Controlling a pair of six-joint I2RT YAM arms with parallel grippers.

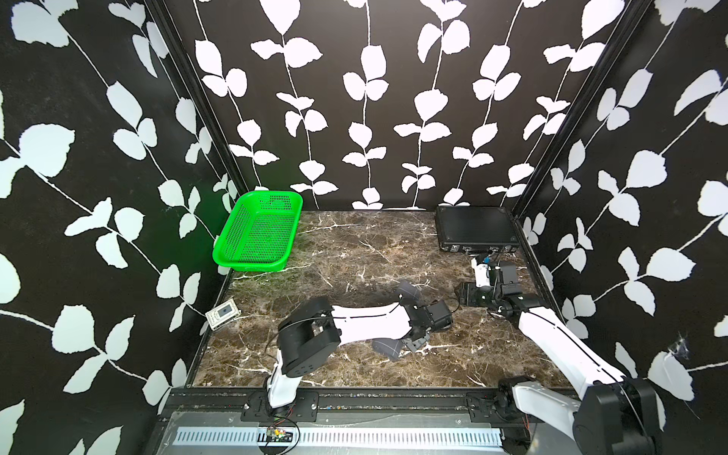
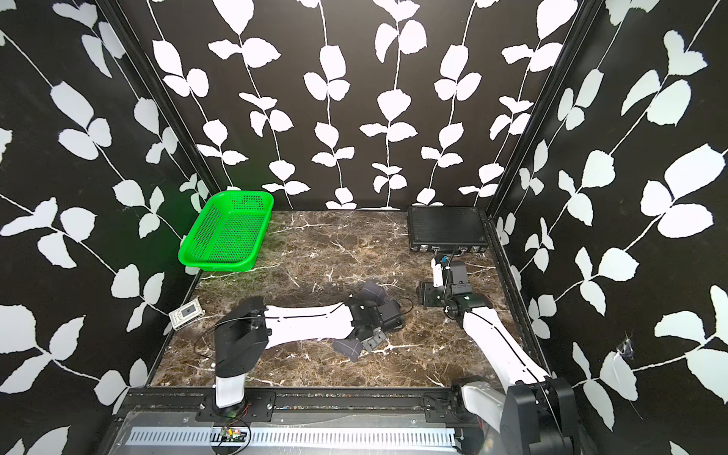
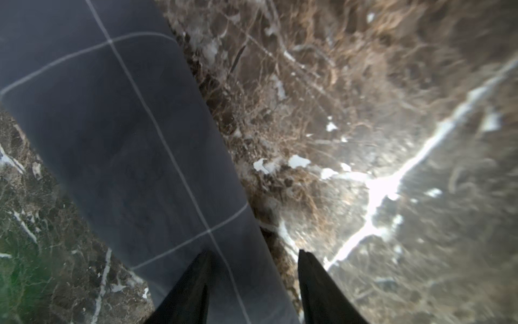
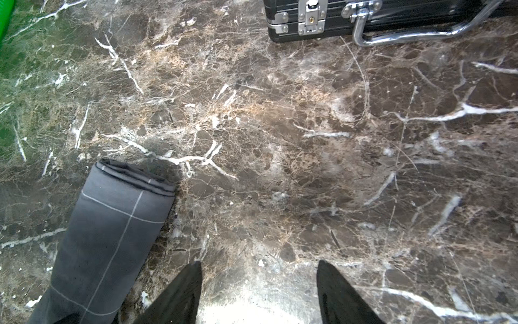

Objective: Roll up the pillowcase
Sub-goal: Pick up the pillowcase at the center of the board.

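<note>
- Pillowcase [image 3: 126, 140]: no flat sheet anywhere on the marble table [image 4: 280, 126]. The grey, white-gridded cloth is one tight cylinder lying on the stone.
- Left pincer [image 3: 253, 252]: directly over the roll, partway along its length, jaws parted. One fingertip [image 3: 193, 280] sits above the cloth, and the other hangs just past the roll's edge, over bare marble. No pinch on the fabric that I can see. Whether the finger over the cloth presses down on it, I cannot tell.
- From that pincer the roll runs out ahead and also back beneath the wrist. In both top views its two ends stick out either side of the left arm [image 1: 366, 319], with the middle hidden under it.
- Right pincer [image 4: 259, 262]: jaws wide, only bare table between them, holding nothing. The roll lies off to its side, toward the left arm, apart from it. The black case [image 4: 420, 11] sits ahead of it, near but not touching.
- The roll end nearest the right pincer shows closely stacked layers. The outer wrap is smooth, with no loose flap on the sides I can see.
- Judgement: the rolling proper looks finished, as nothing remains spread out to wind in.
- Left to do, as I read it: lift the left pincer clear without dragging the outer layer, and see that the roll keeps its shape unheld.
- Risk: soft cloth, so the last wrap may spring loose once nothing rests on it.
</note>
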